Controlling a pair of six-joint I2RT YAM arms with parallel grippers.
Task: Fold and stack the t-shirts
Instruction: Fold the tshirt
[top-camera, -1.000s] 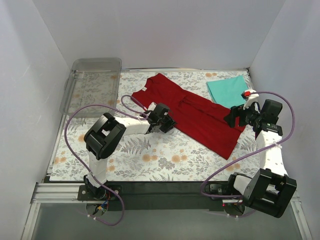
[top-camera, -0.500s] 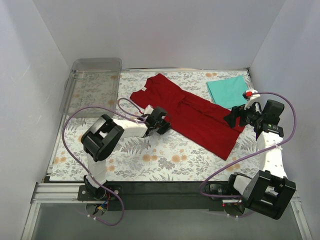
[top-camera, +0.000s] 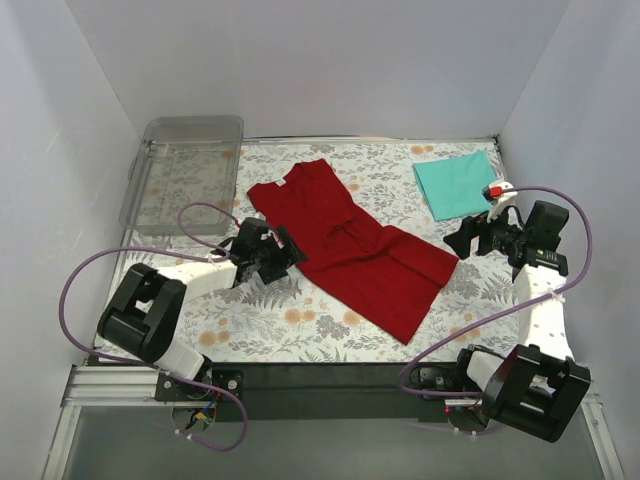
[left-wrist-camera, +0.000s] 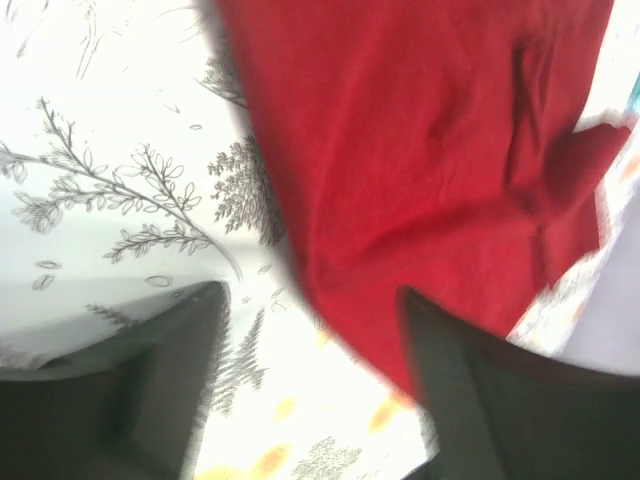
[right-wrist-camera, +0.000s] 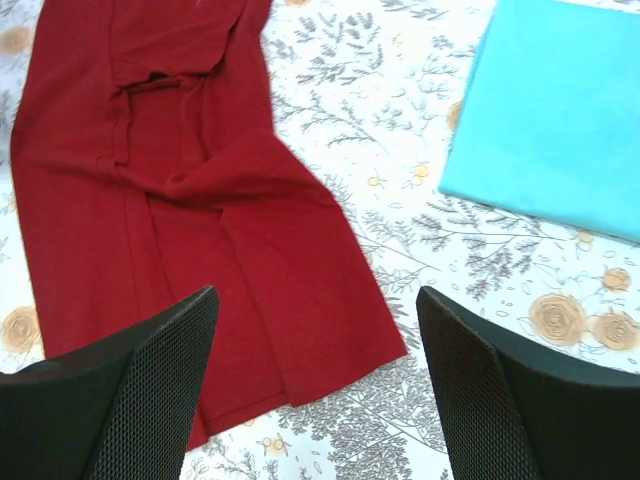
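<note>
The top camera sits high behind the arm bases and looks down and forward, far enough to hold the whole floral mat (top-camera: 300, 320), the dark red shirt (top-camera: 345, 245) and the teal shirt (top-camera: 455, 185). The left wrist camera looks down from very near, so a blurred edge of the dark red shirt and some mat fill its view above the left gripper's fingers (left-wrist-camera: 150, 400). The right wrist camera hangs higher and looks past the right gripper's fingers (right-wrist-camera: 140, 390) on the hem end of that shirt and a corner of the teal shirt, which the top view shows too.
</note>
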